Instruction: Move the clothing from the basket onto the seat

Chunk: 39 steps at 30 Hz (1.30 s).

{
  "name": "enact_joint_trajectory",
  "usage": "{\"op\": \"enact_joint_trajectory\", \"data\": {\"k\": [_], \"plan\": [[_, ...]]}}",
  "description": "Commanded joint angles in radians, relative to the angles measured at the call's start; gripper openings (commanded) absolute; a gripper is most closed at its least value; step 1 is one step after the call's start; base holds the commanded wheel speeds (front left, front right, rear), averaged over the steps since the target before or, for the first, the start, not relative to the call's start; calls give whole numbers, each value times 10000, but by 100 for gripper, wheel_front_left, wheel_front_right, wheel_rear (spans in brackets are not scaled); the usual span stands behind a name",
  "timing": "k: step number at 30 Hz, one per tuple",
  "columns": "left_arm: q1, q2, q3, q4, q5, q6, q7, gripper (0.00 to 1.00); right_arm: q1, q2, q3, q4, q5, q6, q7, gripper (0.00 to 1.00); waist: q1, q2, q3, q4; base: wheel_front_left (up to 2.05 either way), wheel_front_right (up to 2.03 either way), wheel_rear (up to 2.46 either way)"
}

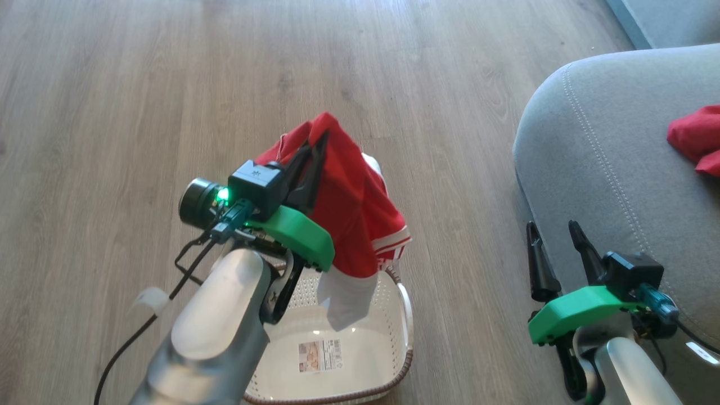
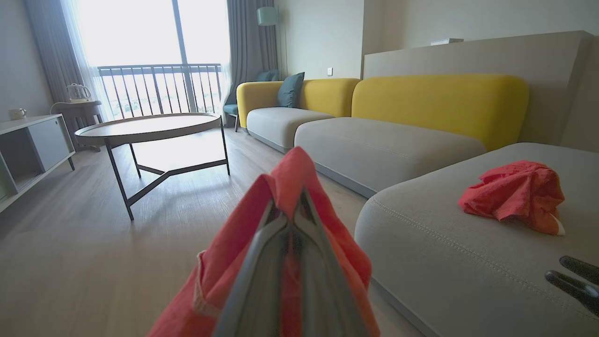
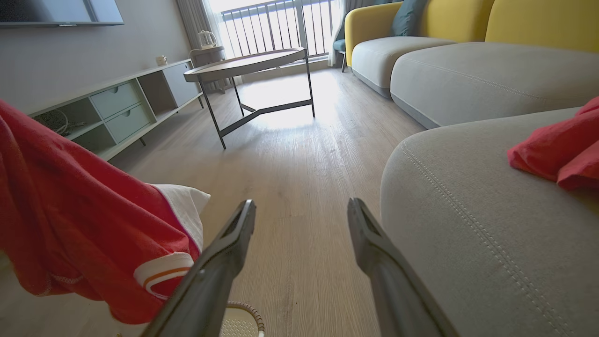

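My left gripper [image 1: 319, 140] is shut on a red garment [image 1: 351, 208] with white trim, lifted above the basket [image 1: 406, 315]; the cloth drapes down over the basket's far rim. The left wrist view has the same garment [image 2: 290, 187] wrapped round the closed fingers. The cream basket shows a bare bottom with a small label. Another red garment [image 1: 697, 139] lies crumpled on the grey seat [image 1: 596, 146] at the right. My right gripper [image 1: 554, 233] stands open beside the seat's rounded corner, nothing between its fingers [image 3: 234, 234]. The right wrist view shows the hanging garment [image 3: 79, 224] at its left and the seat [image 3: 468, 210] at its right.
Wood floor [image 1: 169, 101] lies between basket and seat. A round coffee table [image 2: 149, 128] stands further off, with a low cabinet [image 3: 117, 110] along the wall and a grey and yellow sofa [image 2: 398, 121] beyond the seat.
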<state>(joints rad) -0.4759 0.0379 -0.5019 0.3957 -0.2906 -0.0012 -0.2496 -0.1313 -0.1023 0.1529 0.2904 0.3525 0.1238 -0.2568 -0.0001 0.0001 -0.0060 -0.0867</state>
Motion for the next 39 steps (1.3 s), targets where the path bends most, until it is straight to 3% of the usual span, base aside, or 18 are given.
{"op": "enact_joint_trajectory", "data": {"k": [1, 9, 14, 23, 25, 30, 34, 39], "plan": [[-753, 124, 377, -558, 137, -70, -121, 0, -79, 61, 138, -261, -86, 69, -49, 100, 1, -1, -31, -28, 0, 0, 0], [-904, 124, 193, -1139, 295, -146, -122, 0, -51, 93, 225, -212, -90, 69, -49, 100, 1, -1, -76, -88, 0, 0, 0], [-898, 124, 23, -1482, 354, -123, -122, 0, -530, -446, 1175, -325, 96, 69, -49, 100, 1, -1, -9, -40, 0, 0, 0], [-899, 124, -296, -1706, 246, -180, -122, 0, -2926, -2810, 4473, -431, 1125, 69, -49, 100, 1, -1, 110, 204, 0, 0, 0], [-897, 124, -340, -1718, 221, -177, -122, 0, -3222, -3044, 4973, -424, 1344, 69, -49, 100, 1, -1, 114, 242, 0, 0, 0], [-917, 124, -572, -1704, 149, -200, -122, 0, -4947, -4181, 7808, -328, 2626, 69, 100, 100, 1, -1, 118, 418, 0, 0, 0], [-950, 124, -758, -1725, 66, -188, -122, 0, -6292, -4557, 9482, -37, 3149, 69, 105, 100, 1, -1, 121, 538, 0, 0, 0], [-955, 124, -1036, -1777, -18, -171, -122, 0, -7478, -4325, 10930, 525, 3641, 69, 109, 100, 1, -1, 122, 742, 0, 0, 0]]}}
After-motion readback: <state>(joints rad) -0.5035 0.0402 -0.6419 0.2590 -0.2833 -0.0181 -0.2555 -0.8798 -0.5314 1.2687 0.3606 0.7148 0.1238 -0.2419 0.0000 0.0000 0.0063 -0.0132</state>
